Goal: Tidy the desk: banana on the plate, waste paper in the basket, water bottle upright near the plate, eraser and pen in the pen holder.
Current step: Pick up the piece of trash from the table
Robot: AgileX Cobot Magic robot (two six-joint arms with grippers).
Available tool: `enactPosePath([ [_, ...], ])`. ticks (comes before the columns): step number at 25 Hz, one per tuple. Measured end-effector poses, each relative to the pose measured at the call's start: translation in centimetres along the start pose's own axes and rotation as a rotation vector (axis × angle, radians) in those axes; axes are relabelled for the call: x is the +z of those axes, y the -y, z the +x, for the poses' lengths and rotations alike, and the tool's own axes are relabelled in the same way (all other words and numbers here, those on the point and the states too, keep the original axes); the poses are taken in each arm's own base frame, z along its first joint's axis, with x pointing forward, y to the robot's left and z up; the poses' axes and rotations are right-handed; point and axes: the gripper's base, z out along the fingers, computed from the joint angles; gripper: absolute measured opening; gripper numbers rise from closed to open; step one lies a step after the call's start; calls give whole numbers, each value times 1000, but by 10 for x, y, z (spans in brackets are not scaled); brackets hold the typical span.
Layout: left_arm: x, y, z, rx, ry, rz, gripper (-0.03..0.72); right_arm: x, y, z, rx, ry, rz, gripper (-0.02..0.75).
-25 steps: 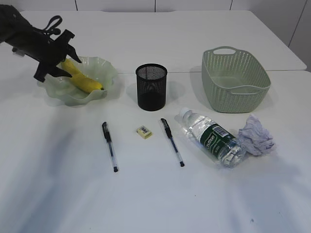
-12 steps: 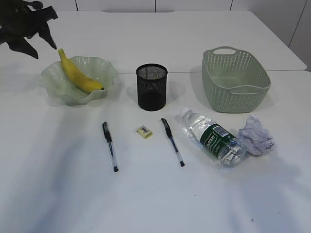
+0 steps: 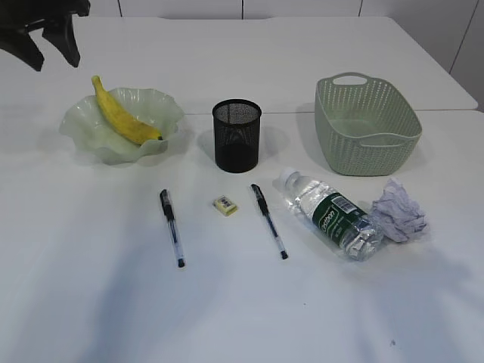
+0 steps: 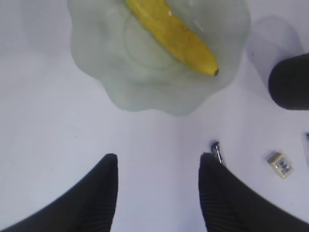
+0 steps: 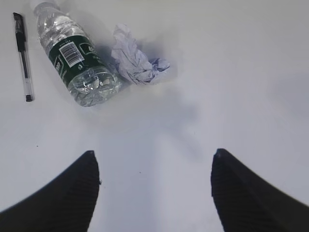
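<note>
A plain white table (image 3: 249,318) fills nearly the whole exterior view under soft, even light with faint shadows, and behind its far edge runs a white panelled wall (image 3: 302,7) divided by thin dark vertical seams.

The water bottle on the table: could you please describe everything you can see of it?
The water bottle is clear ribbed plastic with a white cap and a dark green label bearing a barcode. It lies on its side on the white table, cap pointing toward the pen holder, base toward the crumpled waste paper, which rests right beside it. It looks mostly empty. Nothing grips it.
</note>
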Motion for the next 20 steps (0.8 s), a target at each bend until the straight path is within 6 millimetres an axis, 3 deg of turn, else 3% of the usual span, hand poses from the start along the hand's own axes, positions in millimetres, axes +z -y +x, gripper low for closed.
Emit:
enactPosePath([
  [4,-28,4,18,63,24,-34,382,0,0,1,0,-9,0,536],
  [10,-36,-27,56,59,-53,-125,382,0,0,3,0,-31,1,536],
  [14,-34,-49,100,71,-127,-173,381,0,0,3,-8,-37,1,536],
  [20,-34,-69,186,92,-134,-172,363,0,0,5,-23,-56,1,536],
])
